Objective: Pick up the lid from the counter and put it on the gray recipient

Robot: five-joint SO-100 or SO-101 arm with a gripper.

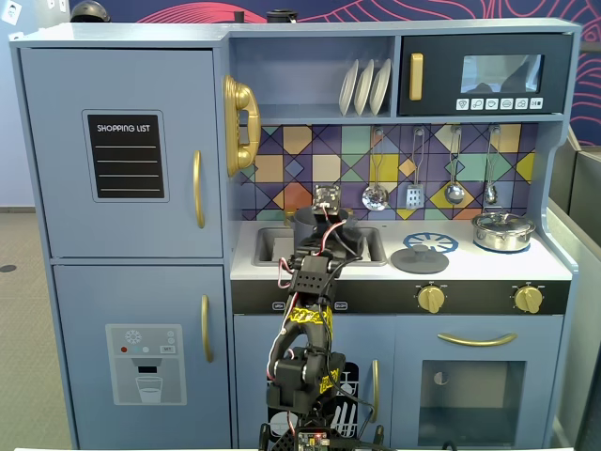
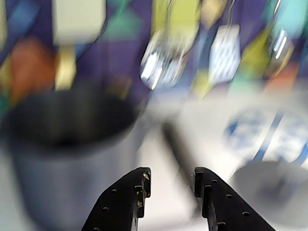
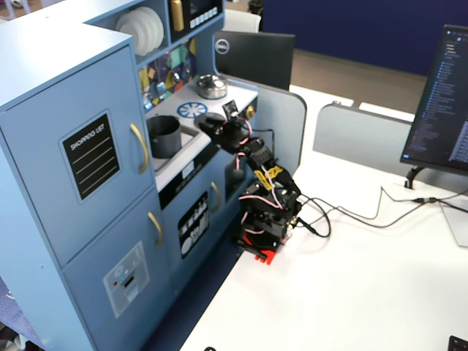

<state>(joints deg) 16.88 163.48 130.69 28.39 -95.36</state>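
Observation:
The dark-gray lid (image 1: 420, 258) lies flat on the white counter (image 1: 488, 268), just in front of the blue burner ring. The matte gray pot (image 1: 305, 224) stands in the sink cut-out, partly behind the arm. My gripper (image 1: 331, 230) hovers over the sink between pot and lid. In the blurred wrist view the gripper (image 2: 171, 175) is open and empty, with the pot (image 2: 72, 144) at the left and the lid (image 2: 274, 190) at the lower right. In another fixed view the gripper (image 3: 206, 121) is right of the pot (image 3: 164, 135); the lid is hidden by the arm there.
A shiny silver pot with its lid (image 1: 503, 230) stands at the right end of the counter. Utensils (image 1: 376, 195) hang on the tiled back wall above it. Plates (image 1: 364, 86) and a microwave (image 1: 488, 75) sit on the shelf overhead.

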